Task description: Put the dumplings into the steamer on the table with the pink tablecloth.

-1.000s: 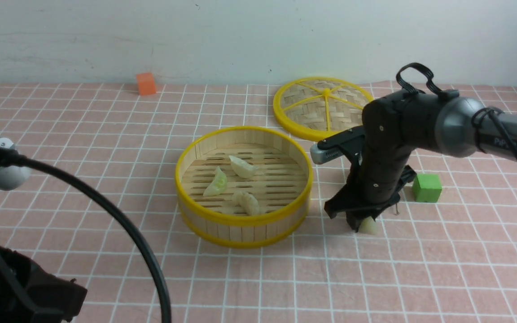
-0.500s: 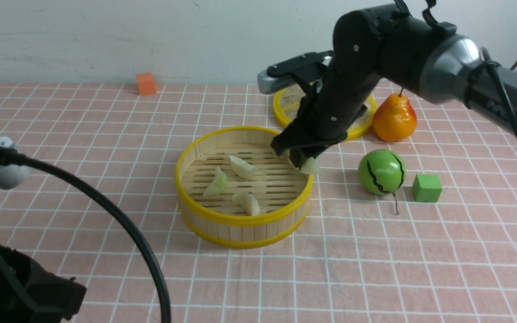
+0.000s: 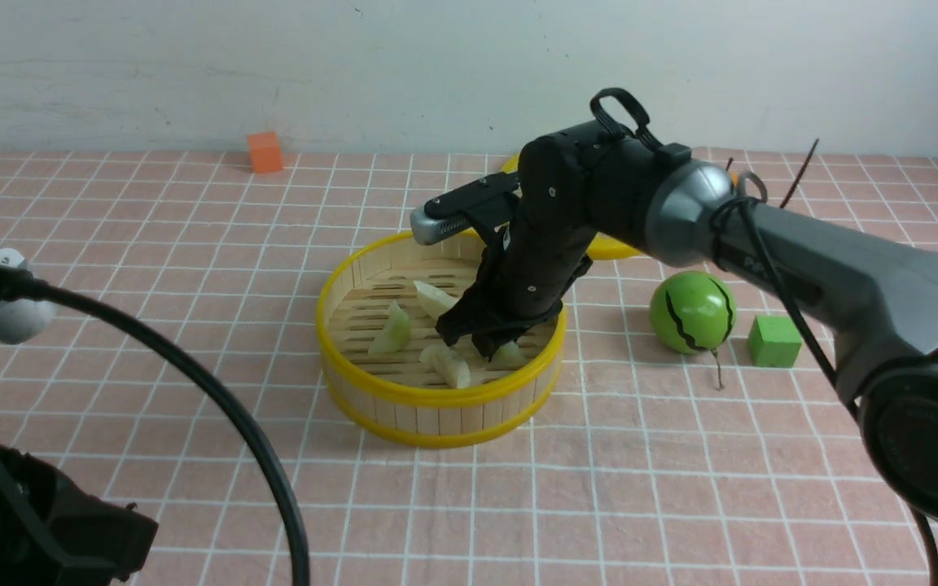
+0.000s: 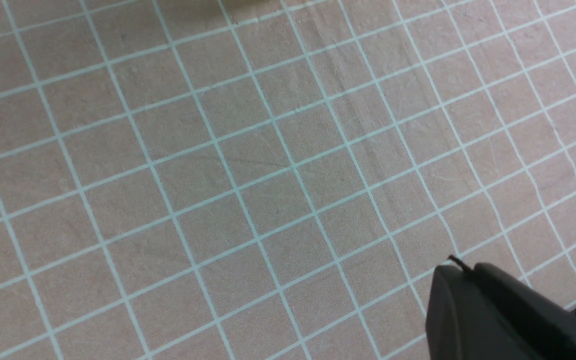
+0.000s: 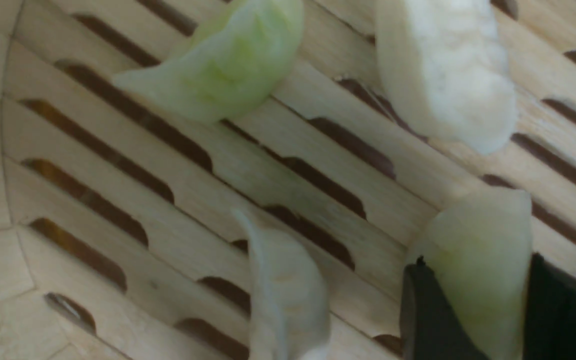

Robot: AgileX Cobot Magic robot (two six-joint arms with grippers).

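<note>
Over slatted bamboo steamer (image 3: 436,400), right end effector (image 3: 492,351) clamped on pale, pleated crescent dumpling (image 5: 474,250)

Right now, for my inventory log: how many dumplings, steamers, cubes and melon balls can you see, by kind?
Dumplings: 4
Steamer: 1
Cubes: 2
Melon ball: 1
Total: 8
</note>
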